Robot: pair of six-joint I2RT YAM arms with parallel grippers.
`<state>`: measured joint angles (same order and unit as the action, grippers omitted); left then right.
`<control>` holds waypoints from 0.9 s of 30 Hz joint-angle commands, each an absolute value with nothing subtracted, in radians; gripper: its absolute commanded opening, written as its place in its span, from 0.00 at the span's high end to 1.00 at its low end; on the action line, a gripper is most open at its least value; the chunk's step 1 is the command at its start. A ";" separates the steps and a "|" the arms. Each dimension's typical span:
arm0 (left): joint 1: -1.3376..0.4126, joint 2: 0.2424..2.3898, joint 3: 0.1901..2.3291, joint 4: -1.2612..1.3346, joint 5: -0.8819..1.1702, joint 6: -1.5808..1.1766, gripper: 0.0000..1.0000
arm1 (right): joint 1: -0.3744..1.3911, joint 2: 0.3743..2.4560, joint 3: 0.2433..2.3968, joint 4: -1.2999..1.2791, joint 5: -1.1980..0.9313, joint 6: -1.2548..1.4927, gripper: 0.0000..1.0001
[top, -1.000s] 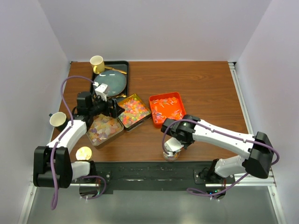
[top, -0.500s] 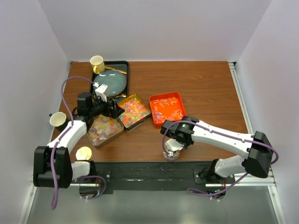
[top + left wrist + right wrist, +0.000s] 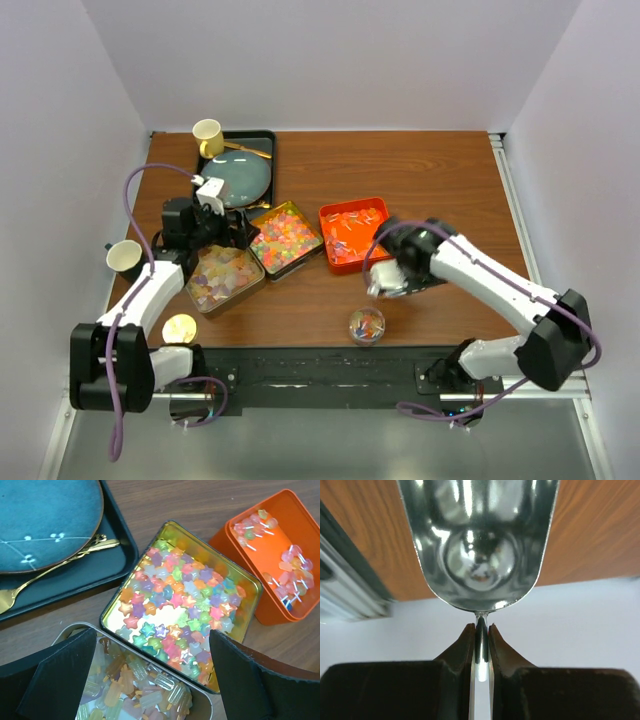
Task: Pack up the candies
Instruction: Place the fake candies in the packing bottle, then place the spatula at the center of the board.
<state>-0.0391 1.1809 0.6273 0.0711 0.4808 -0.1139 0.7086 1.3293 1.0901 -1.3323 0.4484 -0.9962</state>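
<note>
Pastel candies (image 3: pixel 222 275) fill a silver tin (image 3: pixel 75 630). Multicolour star candies (image 3: pixel 285 237) fill a gold tin (image 3: pixel 112 611). Red-white candies (image 3: pixel 352 230) lie in an orange tray (image 3: pixel 385 210). A small glass jar (image 3: pixel 366 324) with a few candies stands near the front edge. My left gripper (image 3: pixel 236 232) is open and empty, over the edge between the pastel candies (image 3: pixel 135 685) and the star candies (image 3: pixel 180 600). My right gripper (image 3: pixel 400 268) is shut on the handle of a metal scoop (image 3: pixel 384 281), which it holds right of the jar. The scoop bowl (image 3: pixel 477 540) looks empty.
A black tray (image 3: pixel 262 140) at the back left holds a blue plate (image 3: pixel 238 175) and a gold fork (image 3: pixel 50 575). A yellow cup (image 3: pixel 208 135) stands at its corner. Another cup (image 3: pixel 125 258) sits at the left edge. A gold round lid (image 3: pixel 180 328) lies front left.
My right gripper has moved with the scoop from above the jar up and to the right, uncovering the jar. My left gripper has barely shifted.
</note>
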 commanded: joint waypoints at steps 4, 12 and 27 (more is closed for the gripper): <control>-0.037 1.253 0.794 -0.049 0.380 -0.060 0.00 | 0.194 1.438 1.190 -1.157 0.067 -0.746 1.00; -0.028 1.184 0.887 -0.380 0.215 0.360 0.00 | -0.075 1.719 1.312 -0.832 -0.118 -0.359 1.00; 0.302 1.025 0.805 -0.741 0.305 0.654 0.00 | -0.075 1.868 1.282 -0.693 -0.002 -0.259 0.71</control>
<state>0.1936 1.0561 0.8440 -0.6827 0.2577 0.4873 -0.0776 1.8473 1.2736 -0.7395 -0.0372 -0.2985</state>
